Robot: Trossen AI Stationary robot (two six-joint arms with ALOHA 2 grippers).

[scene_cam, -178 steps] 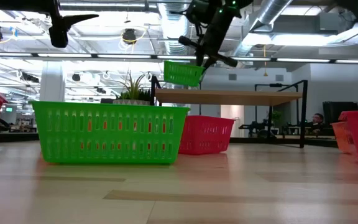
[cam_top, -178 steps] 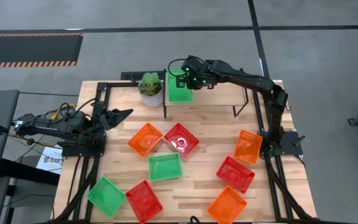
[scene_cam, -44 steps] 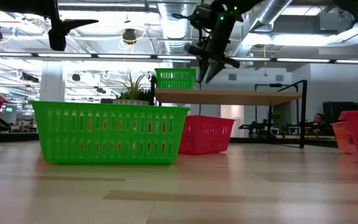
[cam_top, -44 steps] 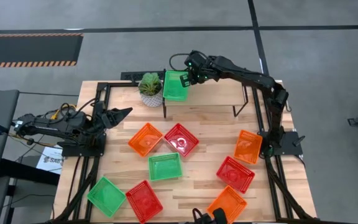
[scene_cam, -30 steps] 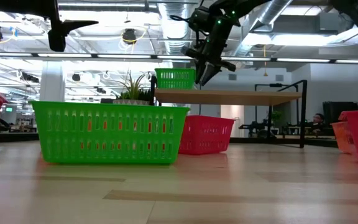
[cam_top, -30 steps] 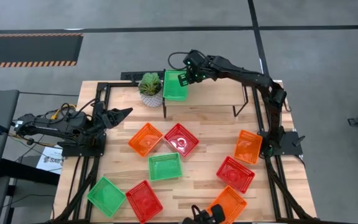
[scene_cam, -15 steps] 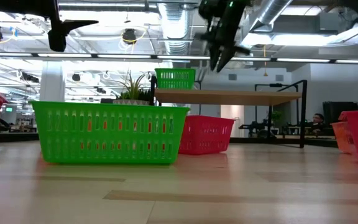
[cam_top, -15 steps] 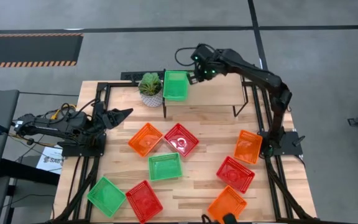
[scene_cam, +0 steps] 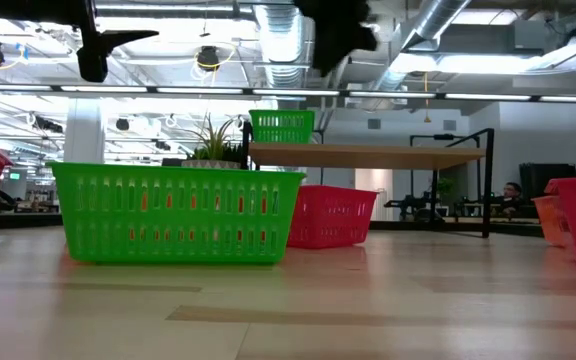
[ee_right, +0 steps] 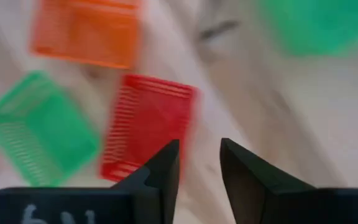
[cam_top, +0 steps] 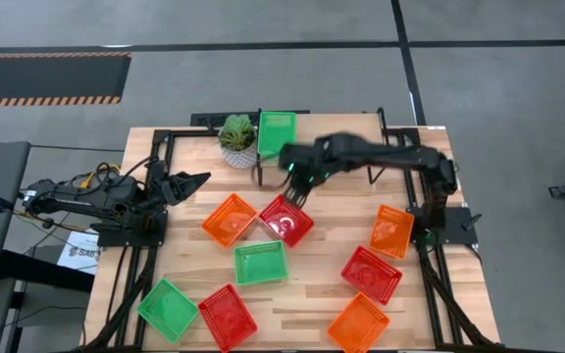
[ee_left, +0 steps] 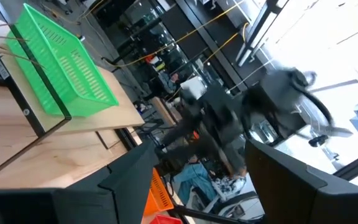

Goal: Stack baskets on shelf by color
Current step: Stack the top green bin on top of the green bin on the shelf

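One green basket [cam_top: 277, 134] sits flat on the left end of the light wood shelf [cam_top: 346, 149]; it also shows in the low view [scene_cam: 282, 126] and the left wrist view [ee_left: 64, 59]. My right gripper [cam_top: 298, 189] is open and empty, hovering in front of the shelf over the far edge of a red basket [cam_top: 285, 219]. In its wrist view the open fingers [ee_right: 199, 163] point down at that red basket [ee_right: 146, 127]. My left gripper [cam_top: 192, 181] waits open at the table's left side.
Scattered flat on the table are an orange basket [cam_top: 230, 219], green baskets [cam_top: 261, 263] [cam_top: 168, 308], red baskets [cam_top: 228, 316] [cam_top: 372, 274] and orange baskets [cam_top: 359, 322] [cam_top: 391, 230]. A potted plant [cam_top: 238, 139] stands left of the shelf. The shelf's middle and right are bare.
My right gripper has drawn away from the green basket on the shelf, first rising and moving right, then swinging fast toward the table's near edge and down over the central red basket. The green basket has been set down from my right gripper onto the shelf's left end.
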